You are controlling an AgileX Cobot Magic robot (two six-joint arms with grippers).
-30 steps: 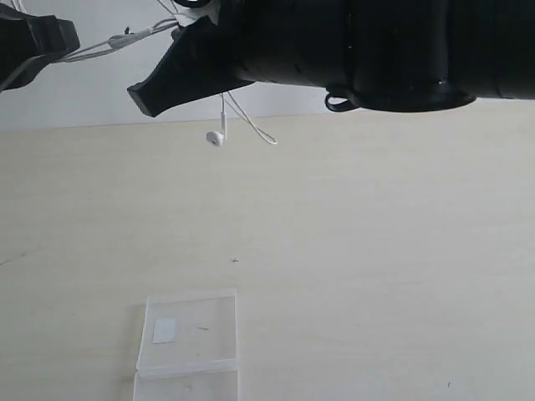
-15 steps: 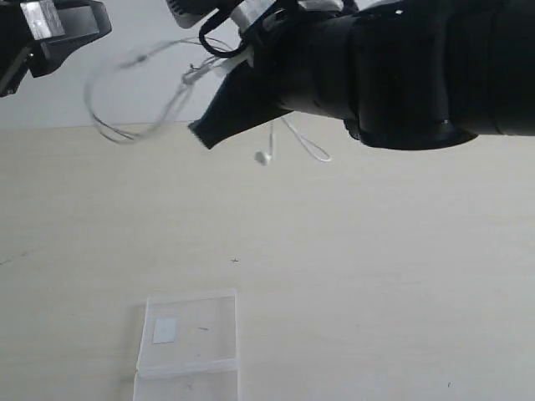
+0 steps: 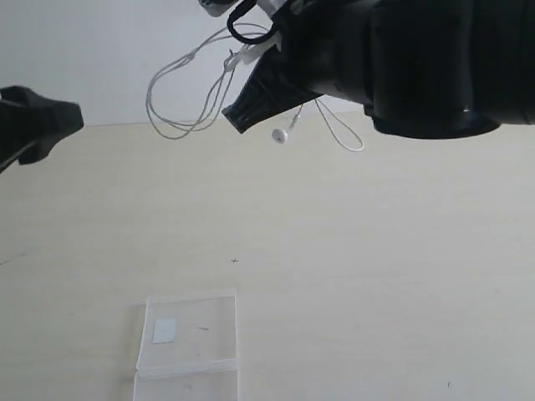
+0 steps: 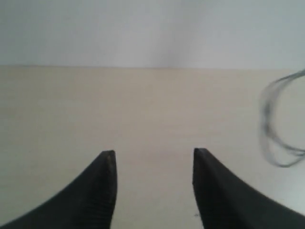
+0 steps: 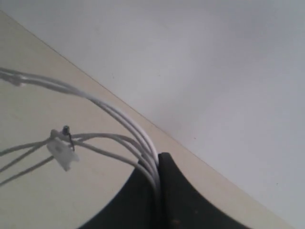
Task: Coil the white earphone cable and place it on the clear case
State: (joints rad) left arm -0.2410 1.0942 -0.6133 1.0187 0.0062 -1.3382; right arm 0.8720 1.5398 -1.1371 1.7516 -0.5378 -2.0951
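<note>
High above the table my right gripper [image 3: 238, 117] is shut on the white earphone cable [image 3: 180, 88], with several strands pinched between its jaws [image 5: 153, 164]. Loose loops of the cable hang to the left, and one earbud [image 3: 280, 135] and a small loop dangle below the gripper. A small white clip [image 5: 61, 151] sits on the strands in the right wrist view. My left gripper [image 4: 153, 155] is open with nothing in it, at the left edge of the exterior view [image 3: 50, 121]; a blurred cable loop [image 4: 279, 121] shows beside it. The clear case [image 3: 188, 334] lies flat on the table at the front, far below both grippers.
The light wooden table [image 3: 376, 276] fills the scene under a pale wall [image 3: 84, 50]. The thick black right arm [image 3: 426, 58] covers the upper right of the exterior view.
My right gripper has moved to the right with the cable. The left gripper has let go of the cable, dropped lower at the left edge, and the loops now hang free.
</note>
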